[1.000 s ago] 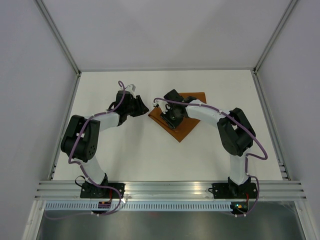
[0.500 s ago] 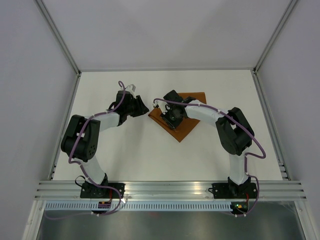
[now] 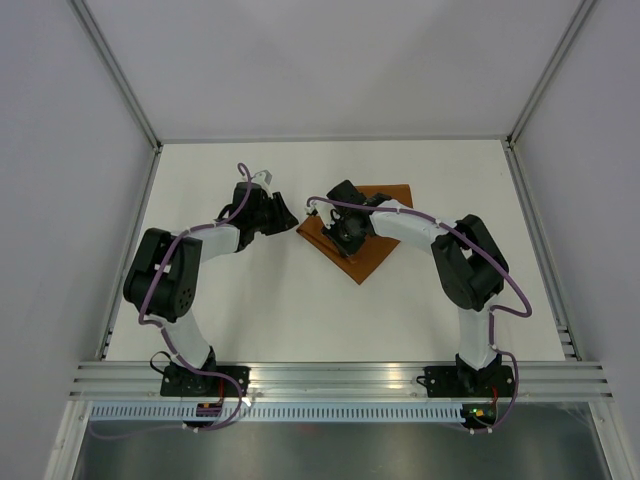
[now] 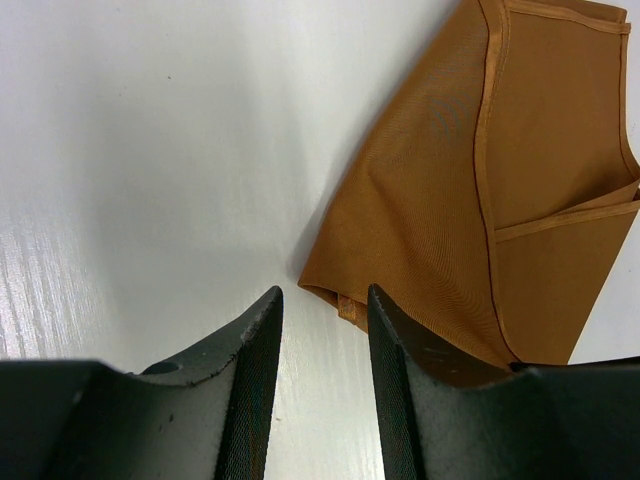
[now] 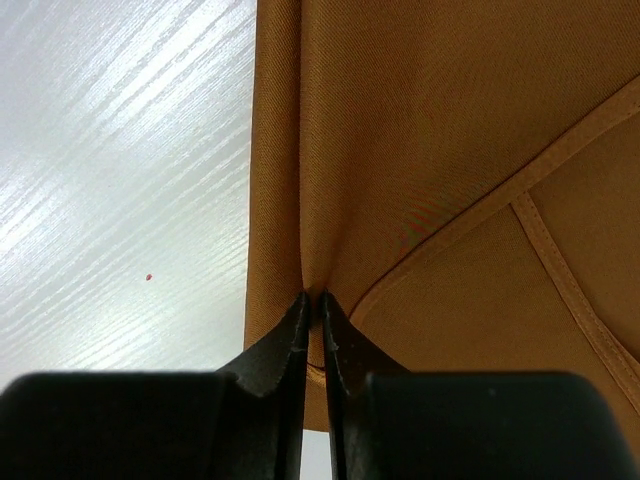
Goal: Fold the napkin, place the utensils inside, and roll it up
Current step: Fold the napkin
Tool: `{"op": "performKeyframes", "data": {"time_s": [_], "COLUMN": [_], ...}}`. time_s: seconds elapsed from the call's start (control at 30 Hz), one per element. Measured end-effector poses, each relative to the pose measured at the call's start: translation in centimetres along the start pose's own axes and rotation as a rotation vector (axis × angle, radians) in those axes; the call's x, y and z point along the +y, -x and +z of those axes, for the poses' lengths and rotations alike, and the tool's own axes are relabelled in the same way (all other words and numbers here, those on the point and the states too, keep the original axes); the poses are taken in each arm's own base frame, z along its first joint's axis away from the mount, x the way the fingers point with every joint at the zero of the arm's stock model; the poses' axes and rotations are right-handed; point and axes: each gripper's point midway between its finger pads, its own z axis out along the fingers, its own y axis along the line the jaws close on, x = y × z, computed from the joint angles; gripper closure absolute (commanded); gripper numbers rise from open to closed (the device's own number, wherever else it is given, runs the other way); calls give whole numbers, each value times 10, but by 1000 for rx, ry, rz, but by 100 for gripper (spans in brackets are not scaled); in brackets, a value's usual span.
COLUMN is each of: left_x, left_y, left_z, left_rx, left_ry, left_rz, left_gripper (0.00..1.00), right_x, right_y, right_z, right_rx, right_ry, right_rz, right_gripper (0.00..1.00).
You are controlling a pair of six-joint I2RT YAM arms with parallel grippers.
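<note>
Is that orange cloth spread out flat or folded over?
Folded. The napkin shows layers overlapping, with hemmed edges crossing its face, and the right gripper pinches a crease in it.

Left arm (image 3: 165,285), right arm (image 3: 465,265): white link shells, black joint housings, purple cables (image 3: 512,283) looped outside. Bases (image 3: 200,382) black. Left gripper (image 4: 323,295), right gripper (image 5: 311,298): matte black, two tapered fingers each.

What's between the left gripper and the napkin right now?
Only a sliver of bare white table. The left wrist view shows the left gripper, open, with the napkin corner right at its fingertips.
</note>
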Motion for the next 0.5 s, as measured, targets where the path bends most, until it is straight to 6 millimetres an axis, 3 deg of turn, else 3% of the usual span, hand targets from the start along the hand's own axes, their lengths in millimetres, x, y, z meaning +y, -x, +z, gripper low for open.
{"op": "performKeyframes", "data": {"time_s": [0.5], "left_x": [-1], "left_y": [0], "left_z": [1], "left_rx": [-2], "left_ry": [-6], "left_rz": [0], "left_gripper": [55], "right_x": [5], "right_y": [6], "right_z": [-16], "right_rx": [-27], "right_ry": [17], "right_rz": [5], "right_gripper": [85]}}
